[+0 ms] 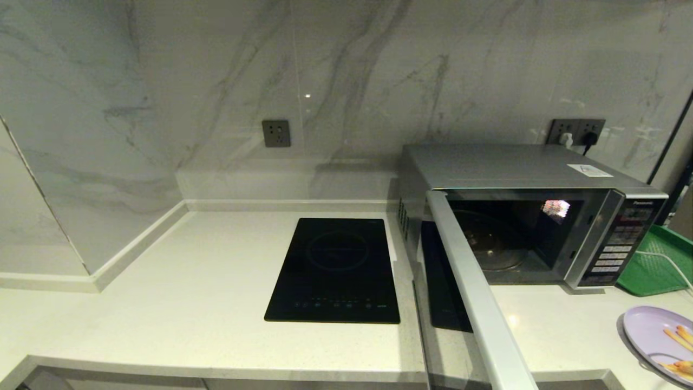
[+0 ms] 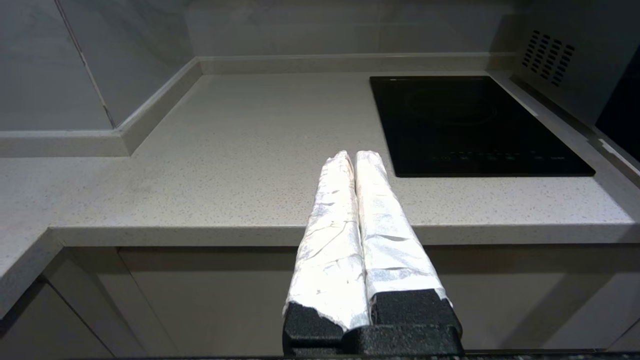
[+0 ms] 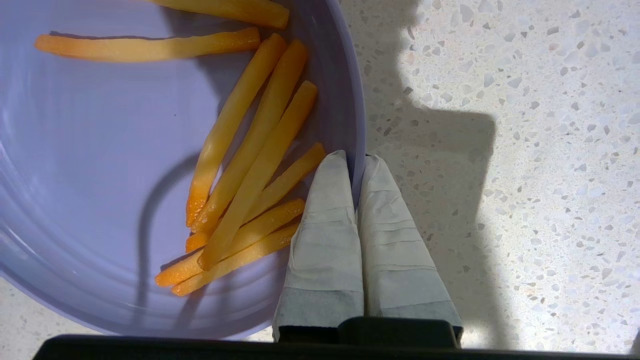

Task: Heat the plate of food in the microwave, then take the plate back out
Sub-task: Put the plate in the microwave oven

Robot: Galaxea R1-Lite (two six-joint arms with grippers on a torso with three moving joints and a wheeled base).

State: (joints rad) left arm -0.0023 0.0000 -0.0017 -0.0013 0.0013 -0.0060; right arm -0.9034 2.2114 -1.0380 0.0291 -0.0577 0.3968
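The pale lavender plate of food [image 1: 649,333] lies on the counter at the far right, holding several yellow-orange sticks [image 3: 250,165]. In the right wrist view my right gripper [image 3: 356,157] is shut on the plate's rim [image 3: 356,125], one finger inside it, the other outside. The silver Panasonic microwave [image 1: 514,168] stands at the back right with its door [image 1: 476,292] swung wide open and the glass turntable [image 1: 490,244] bare. My left gripper [image 2: 355,156] hangs shut and empty in front of the counter's front edge, left of the hob. Neither arm shows in the head view.
A flat black induction hob [image 1: 335,271] is set into the counter [image 1: 189,281] left of the microwave. A green rectangular tray [image 1: 658,265] sits to the right of the microwave, with a white cable across it. The open door sticks out past the counter's front edge.
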